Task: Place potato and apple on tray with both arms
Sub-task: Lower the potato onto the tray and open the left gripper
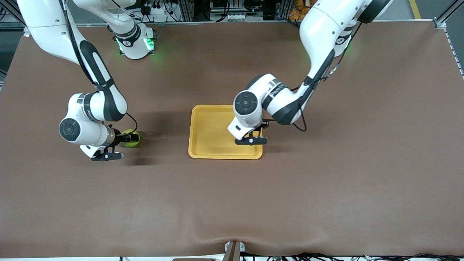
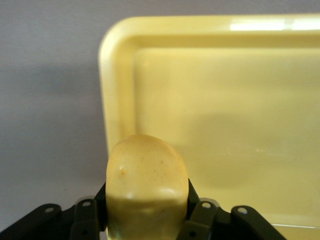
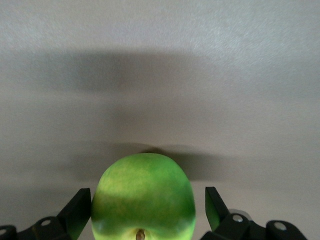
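I'm seeing the left gripper (image 2: 147, 222) hanging over the tray (image 1: 208, 125), at the corner nearest the front cam toward the left arm's end of the table. Its fingers (image 2: 200, 215) are pinching the potato (image 2: 147, 190) tight on both sides; the potato is sitting betw. the pads, above the tray floor, just inside the rim.

I'm watching the right gripper (image 3: 142, 212) sitting low toward the right arm's end of the table, well apart from the tray. Its jaws are standing wide, one finger (image 3: 77, 212) on each side of the apple (image 3: 143, 202), w/ a visible gap on at least one side. The apple is resting on the brown tabletop (image 1: 326, 181), stem dimple facing the wrist cam, not gripped.
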